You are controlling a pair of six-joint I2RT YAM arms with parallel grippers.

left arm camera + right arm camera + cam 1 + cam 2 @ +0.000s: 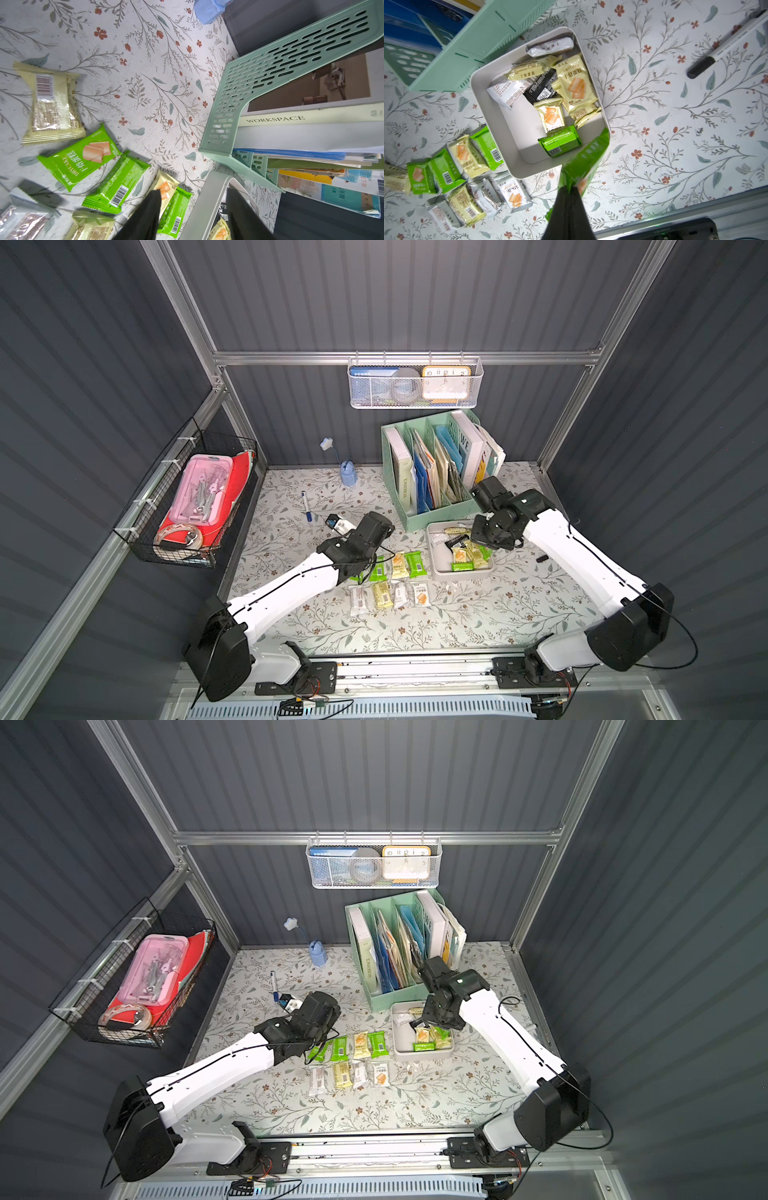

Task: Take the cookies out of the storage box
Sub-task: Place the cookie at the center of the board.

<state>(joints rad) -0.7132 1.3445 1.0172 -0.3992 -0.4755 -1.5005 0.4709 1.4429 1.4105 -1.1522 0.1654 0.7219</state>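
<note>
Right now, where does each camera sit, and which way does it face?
Both top views: overhead in front, looking down on the table; left arm and right arm show whole.
Left wrist: on the left arm, facing over laid-out cookies toward the file organiser; open left gripper shows.
Right wrist: on the right arm, looking into the storage box; right gripper shows, shut on a green packet.
Shared: both wrist views catch the storage box and laid-out cookies.

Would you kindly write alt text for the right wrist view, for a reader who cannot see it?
The right gripper, shut on a green cookie packet, holds it by a corner of the grey storage box, where several packets lie. More packets sit in rows on the floral table beside the box, near a mint-green organiser.
</note>
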